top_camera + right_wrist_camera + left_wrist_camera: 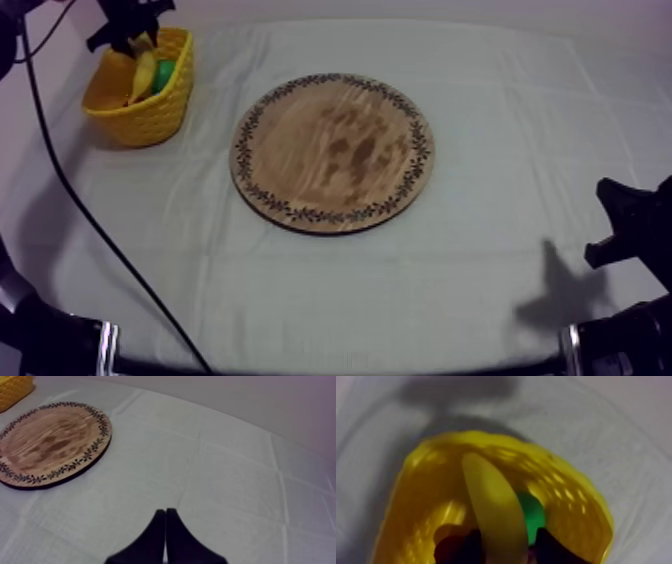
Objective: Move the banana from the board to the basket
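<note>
Nearest you, the right gripper (165, 513) sat low at the table's right, fingers pressed together. Beyond it lay the wooden board (333, 152). Farthest left, your left gripper (130, 40) hung over the yellow basket (150, 115), letting go of the banana (493, 506), which stood inside beside a green fruit (532, 516).

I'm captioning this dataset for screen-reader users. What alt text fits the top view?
The left gripper releases the banana into the yellow basket at the table's far left, beside something green inside. The round wooden board lies mid-table on the cloth; the right gripper rests at the right edge.
</note>
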Controlling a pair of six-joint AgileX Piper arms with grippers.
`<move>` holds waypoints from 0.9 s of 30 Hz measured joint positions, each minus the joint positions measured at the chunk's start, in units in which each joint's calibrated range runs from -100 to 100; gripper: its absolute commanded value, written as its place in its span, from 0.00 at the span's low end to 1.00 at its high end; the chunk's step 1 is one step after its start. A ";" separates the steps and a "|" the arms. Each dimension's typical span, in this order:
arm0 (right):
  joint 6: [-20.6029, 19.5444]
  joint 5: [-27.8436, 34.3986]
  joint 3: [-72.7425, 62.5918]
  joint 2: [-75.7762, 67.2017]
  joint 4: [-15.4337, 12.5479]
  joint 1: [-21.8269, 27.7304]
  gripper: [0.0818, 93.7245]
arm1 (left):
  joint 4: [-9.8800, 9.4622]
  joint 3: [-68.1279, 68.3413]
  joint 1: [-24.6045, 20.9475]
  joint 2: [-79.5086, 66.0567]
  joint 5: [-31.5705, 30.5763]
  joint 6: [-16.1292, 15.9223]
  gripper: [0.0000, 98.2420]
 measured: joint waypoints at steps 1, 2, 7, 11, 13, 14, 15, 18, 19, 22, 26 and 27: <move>0.00 0.00 0.00 0.00 0.00 0.00 0.00 | 0.41 0.38 -0.21 -0.68 -0.75 -0.16 0.69; 0.00 0.00 0.00 0.00 0.00 0.00 0.00 | 0.86 0.83 -0.44 -1.38 -1.79 -0.51 0.71; 0.00 0.00 0.00 0.00 0.00 0.00 0.00 | 1.35 2.56 -0.71 -4.80 -6.30 -2.15 0.76; 0.00 0.08 0.00 0.00 0.00 0.00 0.00 | 1.34 4.25 -0.56 -7.60 -7.69 -2.71 0.76; 0.00 0.08 0.00 0.00 0.00 0.00 0.00 | 1.29 5.18 -0.52 -8.97 -7.88 -2.86 0.76; 0.00 0.08 0.00 0.00 0.00 0.00 0.00 | 1.28 5.79 -0.47 -9.80 -7.97 -2.94 0.76; 0.00 0.08 0.00 0.00 0.00 0.00 0.00 | 1.13 6.48 -0.47 -10.68 -7.97 -3.01 0.75; 0.00 0.08 0.00 0.00 0.00 0.00 0.00 | 0.72 8.28 -0.47 -13.52 -8.07 -3.36 0.71; 0.00 0.08 0.00 0.00 0.00 0.00 0.00 | 0.59 8.83 -0.47 -14.75 -8.21 -3.58 0.69; 0.00 0.08 0.00 0.00 0.00 0.00 0.00 | -0.01 10.10 -0.52 -18.80 -8.29 -4.05 0.56; 0.00 0.15 0.00 0.00 0.00 0.00 0.00 | -0.60 11.20 -0.63 -24.63 -8.49 -4.98 0.32; 0.00 0.15 0.00 0.00 0.00 0.00 0.00 | -0.66 11.42 -0.76 -26.38 -8.61 -5.32 0.26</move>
